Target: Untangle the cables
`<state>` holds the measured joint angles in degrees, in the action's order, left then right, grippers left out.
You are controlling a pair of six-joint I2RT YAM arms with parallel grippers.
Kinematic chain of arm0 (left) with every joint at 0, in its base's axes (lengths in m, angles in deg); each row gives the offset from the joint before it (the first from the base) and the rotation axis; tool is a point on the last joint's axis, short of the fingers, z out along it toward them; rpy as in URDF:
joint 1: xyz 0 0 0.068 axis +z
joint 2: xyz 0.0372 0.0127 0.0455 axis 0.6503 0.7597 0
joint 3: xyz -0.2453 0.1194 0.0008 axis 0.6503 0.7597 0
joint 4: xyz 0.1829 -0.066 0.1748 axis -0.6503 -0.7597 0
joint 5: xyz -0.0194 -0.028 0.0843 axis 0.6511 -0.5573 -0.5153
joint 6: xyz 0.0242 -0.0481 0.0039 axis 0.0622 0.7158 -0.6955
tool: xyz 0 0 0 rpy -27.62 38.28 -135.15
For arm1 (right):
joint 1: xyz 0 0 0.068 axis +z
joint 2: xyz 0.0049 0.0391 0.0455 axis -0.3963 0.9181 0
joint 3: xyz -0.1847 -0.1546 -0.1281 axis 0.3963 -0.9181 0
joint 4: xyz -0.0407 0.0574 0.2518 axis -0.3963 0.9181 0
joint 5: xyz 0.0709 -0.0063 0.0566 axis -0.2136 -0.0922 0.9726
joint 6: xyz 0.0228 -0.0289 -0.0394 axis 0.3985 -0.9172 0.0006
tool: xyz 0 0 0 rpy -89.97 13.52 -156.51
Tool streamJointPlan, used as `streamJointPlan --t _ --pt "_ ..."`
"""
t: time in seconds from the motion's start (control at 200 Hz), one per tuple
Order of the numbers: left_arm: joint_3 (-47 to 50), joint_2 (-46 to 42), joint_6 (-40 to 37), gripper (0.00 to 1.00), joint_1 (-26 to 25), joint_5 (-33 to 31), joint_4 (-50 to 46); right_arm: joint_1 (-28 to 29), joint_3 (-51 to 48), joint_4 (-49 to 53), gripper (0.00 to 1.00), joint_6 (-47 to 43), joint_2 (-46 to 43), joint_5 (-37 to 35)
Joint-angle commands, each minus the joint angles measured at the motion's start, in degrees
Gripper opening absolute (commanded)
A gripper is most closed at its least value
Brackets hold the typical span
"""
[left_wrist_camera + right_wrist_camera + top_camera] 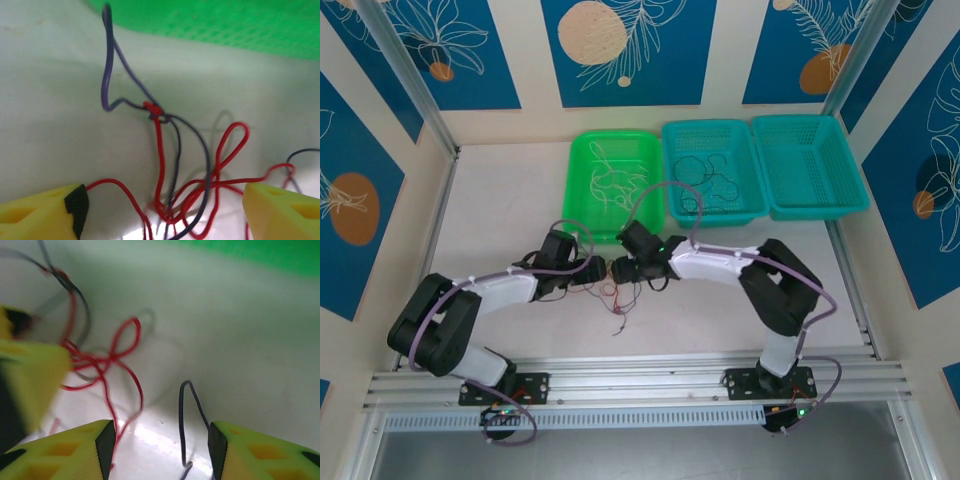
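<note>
Cables [618, 300], thin flexible wires in red and dark purple-black, are lying tangled on the pale white table [500, 200] at the middle of the top view, just below the baskets. Behind them, a bright green plastic mesh basket [582, 150] is holding white wires [612, 180], and a teal mesh basket [672, 140] beside it is holding dark ones, so part of the sorting is looking done. The left gripper [598, 270] and right gripper [626, 268] are hovering tip to tip over the clump, both with jaws parted and clenching nothing. In the left wrist view a small red knot [154, 109] is binding a dark strand, so this red-and-dark tangle is waiting to be separated.
</note>
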<state>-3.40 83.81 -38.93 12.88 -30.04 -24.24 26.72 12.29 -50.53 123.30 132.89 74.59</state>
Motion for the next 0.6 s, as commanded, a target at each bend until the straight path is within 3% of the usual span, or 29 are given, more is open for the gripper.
streamJointPlan --t 0.0,0.135,0.185,0.295,0.435,0.595 --pt "-0.05 1.92 1.79 0.78 0.41 0.27 0.55 0.69 -1.25 -1.98 0.48 1.39 0.09 -2.16" --pt "0.69 1.81 1.89 0.57 0.41 -0.89 0.69 0.95 -1.50 0.02 0.14 2.54 -0.27 -3.94" --pt "0.79 1.54 1.87 0.49 0.44 -2.06 -0.01 1.09 -1.95 0.81 0.07 2.69 -1.64 -5.42" --pt "1.09 1.09 2.19 0.37 0.64 -5.55 -2.15 0.84 -3.72 1.73 0.01 2.43 -6.22 -8.12" --pt "2.91 -0.91 3.66 0.23 1.30 -8.20 -2.81 -0.32 -7.48 1.60 0.00 2.68 -14.36 -9.52" --pt "5.27 -5.57 3.09 0.18 2.12 -9.85 -2.74 -5.68 -12.47 3.27 0.00 5.94 -25.11 -9.98"
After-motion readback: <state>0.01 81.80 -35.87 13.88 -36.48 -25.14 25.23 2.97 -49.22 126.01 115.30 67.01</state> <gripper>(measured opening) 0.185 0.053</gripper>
